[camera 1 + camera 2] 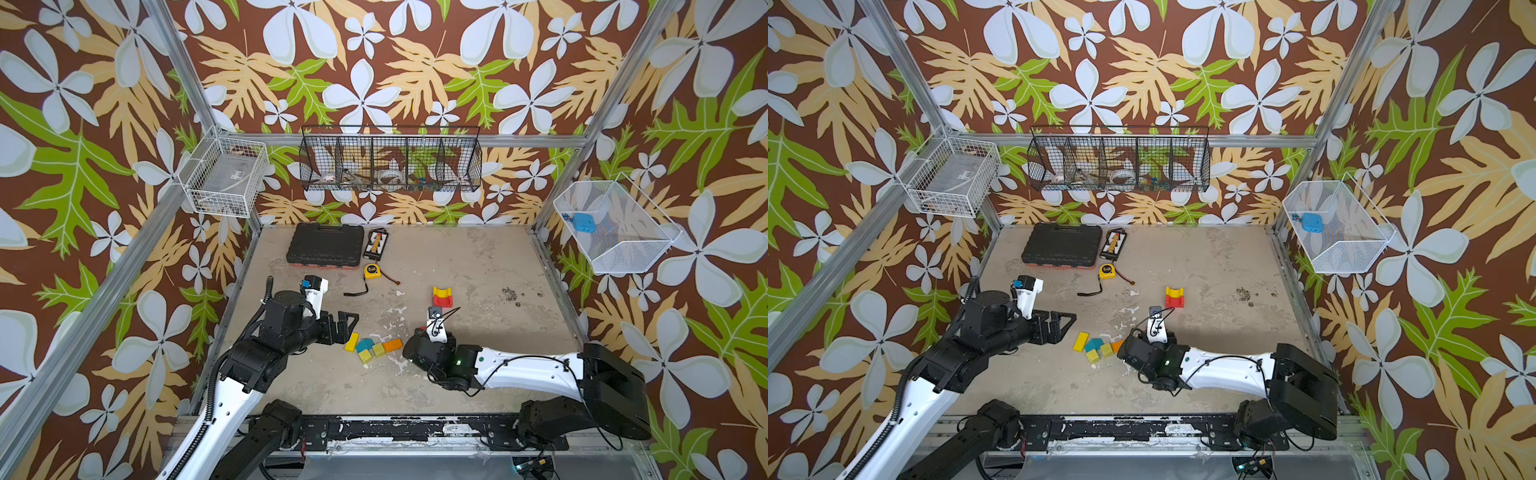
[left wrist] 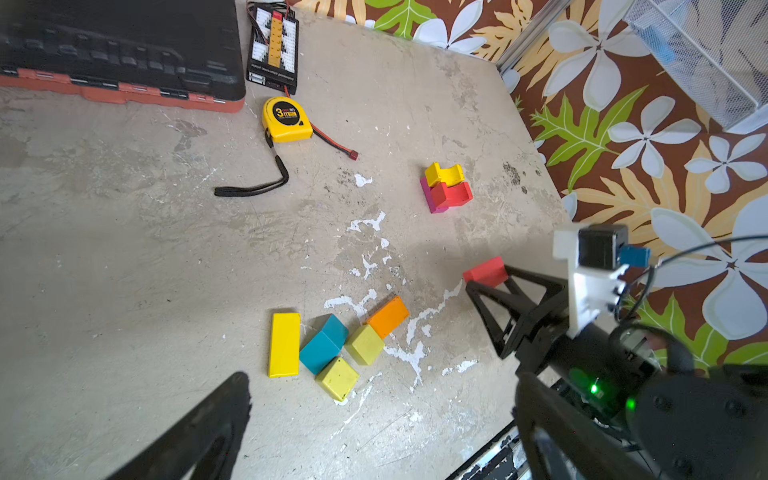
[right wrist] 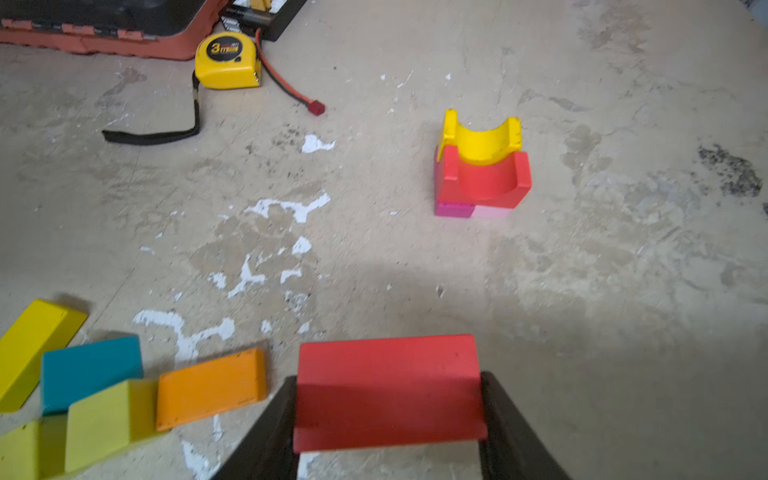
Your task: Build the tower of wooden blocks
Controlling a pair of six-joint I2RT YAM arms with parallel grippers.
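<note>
One blue item (image 1: pixel 582 222) in white mesh basket (image 1: pixel 633 254); right pincer (image 3: pixel 388 415) grips red block (image 3: pixel 386 365).

Both top views are looking steeply down from high above the front edge of the desk (image 1: pixel 478 270), taking in both arms, the whole desk and the walls, and are sharing nearly the same scene. The left wrist camera is riding at middling height behind the wide-apart left jaws, facing forward and down: blocks (image 2: pixel 324 349) are lying just ahead of those jaws, the tower (image 2: pixel 446 189) farther ahead. The right wrist camera is sitting low and close, looking over the red block (image 3: pixel 388 390) clamped between the right jaws toward the tower. Both wrist views are sharing tower, blocks and tape measure (image 2: pixel 286 118).
</note>
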